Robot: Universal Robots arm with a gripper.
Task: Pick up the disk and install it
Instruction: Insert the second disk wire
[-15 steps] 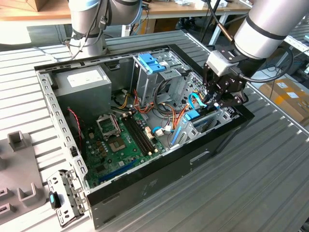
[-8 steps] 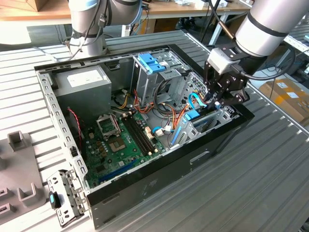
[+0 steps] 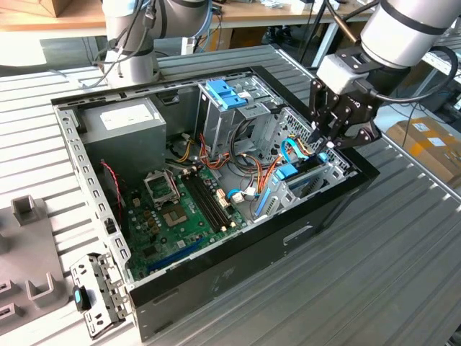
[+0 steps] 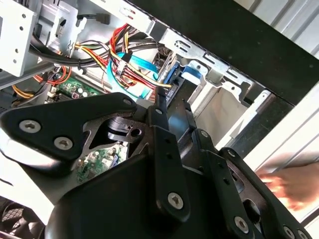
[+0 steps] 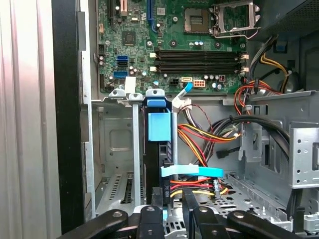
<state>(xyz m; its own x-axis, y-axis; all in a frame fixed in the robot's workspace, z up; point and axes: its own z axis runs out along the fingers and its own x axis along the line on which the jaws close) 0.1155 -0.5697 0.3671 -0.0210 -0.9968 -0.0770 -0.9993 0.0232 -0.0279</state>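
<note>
The disk (image 3: 288, 173) stands on edge in a slot of the metal drive bay (image 3: 328, 173) at the exterior view's right end of the open computer case. In the first wrist view its dark body and light-blue carrier frame (image 5: 159, 127) run down into the bay. My gripper (image 3: 322, 148) hangs over the disk's upper end. Its black fingers (image 5: 157, 199) sit part open just over a bit of the blue carrier, not shut on the disk. In the second wrist view the gripper (image 4: 172, 107) points at the blue carrier (image 4: 192, 74), with bundled cables beside it.
A grey cage with a blue latch (image 3: 227, 94) stands behind the bay, and coloured cables (image 5: 209, 134) run beside the disk. The motherboard (image 3: 180, 216) and power supply (image 3: 122, 119) take up the rest of the case. A blurred hand (image 4: 294, 184) is outside the case wall.
</note>
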